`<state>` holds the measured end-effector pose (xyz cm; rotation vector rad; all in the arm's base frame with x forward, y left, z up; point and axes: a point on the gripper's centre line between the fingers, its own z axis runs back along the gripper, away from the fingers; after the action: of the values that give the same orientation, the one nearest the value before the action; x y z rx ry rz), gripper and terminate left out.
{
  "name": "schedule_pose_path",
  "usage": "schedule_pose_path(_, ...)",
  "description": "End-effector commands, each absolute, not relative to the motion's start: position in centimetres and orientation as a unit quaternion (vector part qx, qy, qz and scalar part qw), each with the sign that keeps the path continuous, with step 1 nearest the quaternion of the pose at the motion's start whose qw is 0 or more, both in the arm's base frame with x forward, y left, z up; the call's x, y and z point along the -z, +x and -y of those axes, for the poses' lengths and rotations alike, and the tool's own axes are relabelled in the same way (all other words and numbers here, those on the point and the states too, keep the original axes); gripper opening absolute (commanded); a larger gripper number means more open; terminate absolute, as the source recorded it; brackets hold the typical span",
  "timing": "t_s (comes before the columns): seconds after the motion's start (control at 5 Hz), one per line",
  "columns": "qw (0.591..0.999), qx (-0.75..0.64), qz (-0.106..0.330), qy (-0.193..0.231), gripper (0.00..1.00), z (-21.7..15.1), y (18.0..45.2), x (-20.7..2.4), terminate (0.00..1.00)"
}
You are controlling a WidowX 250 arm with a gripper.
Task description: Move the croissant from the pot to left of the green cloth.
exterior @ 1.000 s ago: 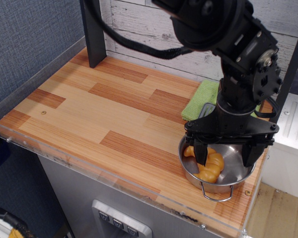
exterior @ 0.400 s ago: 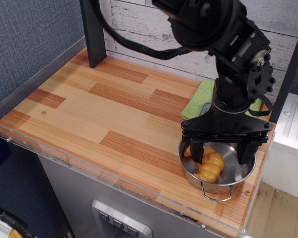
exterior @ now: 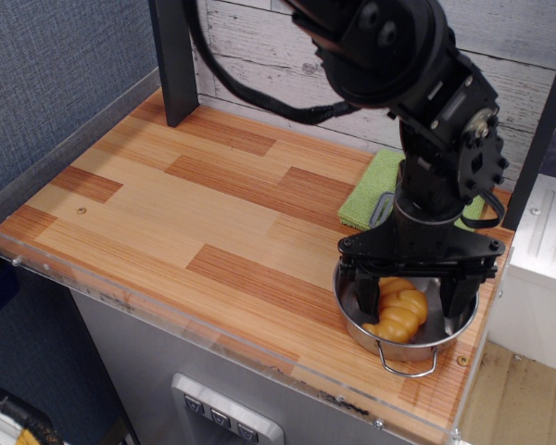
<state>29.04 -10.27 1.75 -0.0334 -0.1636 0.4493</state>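
My pincer (exterior: 413, 298) hangs low over the pot (exterior: 352, 320), and its two fingers stand wide apart, one down by the pot's left wall and the other by its right wall. They grip nothing. The croissant (exterior: 400, 311) lies on the pot's floor between them, closer to the left finger than to the right, and whether that finger touches it I cannot tell.

Taking the pot as my mark, the croissant sits near its middle, leaning toward the rim nearest the camera. Its long axis runs on a slant, from the near-left part of the pot up toward the far-right, so it lies neither squarely across my fingers nor in line with them. I judge that closing as I stand would catch it somewhat along its length, and a small turn of the wrist might give a surer hold across the narrow way.

The green cloth (exterior: 375, 188) lies just beyond the pot's far rim, partly hidden by my arm. The bare wood left of it is where the croissant must go.
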Motion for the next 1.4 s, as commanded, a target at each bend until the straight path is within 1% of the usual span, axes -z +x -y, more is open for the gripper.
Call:
schedule_pose_path(0.0,0.969,-0.227,0.099,-0.017,0.0,10.4,29.4,-2.5,0.0)
schedule_pose_path(0.2,0.969,-0.225,0.101,-0.016,0.0,10.5,29.4,-2.7,0.0)
schedule_pose_path(0.6,0.968,-0.22,0.115,-0.032,0.0,10.8,29.5,-4.5,0.0)
schedule_pose_path(1.0,0.964,-0.214,0.147,-0.053,0.0,10.2,29.5,-8.1,0.0)
schedule_pose_path(1.2,0.958,-0.231,0.161,-0.054,0.0,8.3,29.3,-10.3,0.0)
